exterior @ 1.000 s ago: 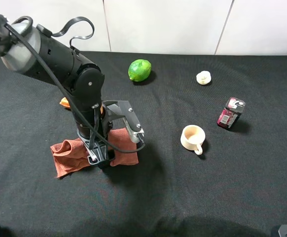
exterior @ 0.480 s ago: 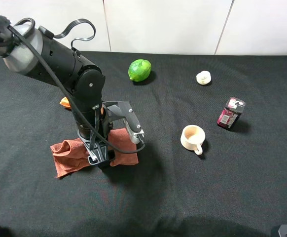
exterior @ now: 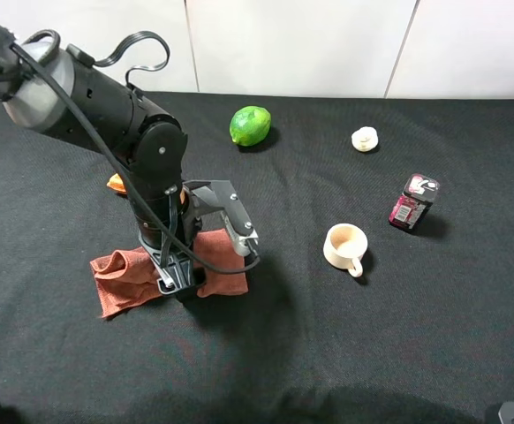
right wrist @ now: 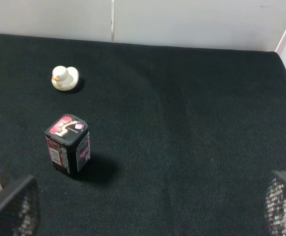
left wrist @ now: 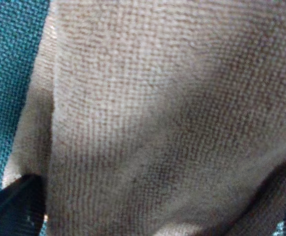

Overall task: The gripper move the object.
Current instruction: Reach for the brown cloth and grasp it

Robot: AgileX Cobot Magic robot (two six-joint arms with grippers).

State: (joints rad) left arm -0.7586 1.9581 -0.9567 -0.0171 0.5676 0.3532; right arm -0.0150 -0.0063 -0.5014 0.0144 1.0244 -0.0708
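Note:
A red-brown cloth (exterior: pixel 124 272) lies crumpled on the black table (exterior: pixel 345 336) at the left. My left gripper (exterior: pixel 179 281) points straight down onto the cloth's right part. In the left wrist view the cloth (left wrist: pixel 153 113) fills the picture, and the two dark fingertips (left wrist: pixel 15 206) stand wide apart at its edges, open, with the cloth between them. My right gripper (right wrist: pixel 143 216) is open and empty, raised over the table's front right, well away from the cloth.
A green lime (exterior: pixel 250 125) and a small white duck (exterior: pixel 364 139) lie at the back. A cream mug (exterior: pixel 345 247) and a dark tin (exterior: pixel 413 202) stand right of the middle. An orange object (exterior: pixel 116 183) is partly hidden behind the left arm.

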